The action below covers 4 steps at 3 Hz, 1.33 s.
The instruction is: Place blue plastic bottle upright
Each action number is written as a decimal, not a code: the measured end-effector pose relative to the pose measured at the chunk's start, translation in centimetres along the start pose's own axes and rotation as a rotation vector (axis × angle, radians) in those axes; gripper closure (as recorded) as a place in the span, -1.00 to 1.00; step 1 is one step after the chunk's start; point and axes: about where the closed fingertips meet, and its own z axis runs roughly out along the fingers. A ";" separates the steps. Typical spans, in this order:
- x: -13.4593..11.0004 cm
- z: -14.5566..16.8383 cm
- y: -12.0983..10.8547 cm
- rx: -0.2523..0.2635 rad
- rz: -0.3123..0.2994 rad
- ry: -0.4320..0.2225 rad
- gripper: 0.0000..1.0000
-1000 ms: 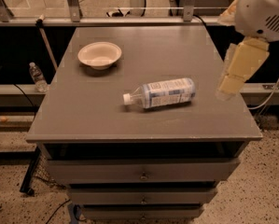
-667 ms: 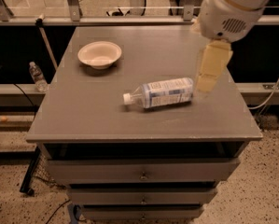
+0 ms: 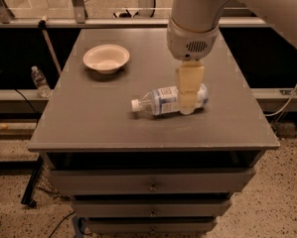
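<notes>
The blue plastic bottle [image 3: 162, 101] lies on its side near the middle of the grey table top [image 3: 98, 113], white cap pointing left, blue-and-white label around its body. My gripper [image 3: 188, 99] hangs from the white arm directly over the bottle's right, bottom end and covers part of it. Whether it touches the bottle does not show.
A cream bowl [image 3: 106, 58] sits at the table's back left. A small clear bottle [image 3: 40, 82] stands on the floor shelf left of the table. Drawers run below the top. A rail and posts stand behind the table.
My arm has swung left from beyond the table's right edge to above the bottle's right end. The bottle and bowl have not moved.
</notes>
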 end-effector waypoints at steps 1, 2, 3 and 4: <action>0.0 0.0 0.0 0.000 0.000 0.000 -1.00; -0.1 2.2 -0.8 -0.013 -0.035 -0.030 -1.00; -0.2 5.3 -1.4 -0.056 -0.065 -0.054 -1.00; -0.8 8.3 -1.9 -0.097 -0.094 -0.073 -0.94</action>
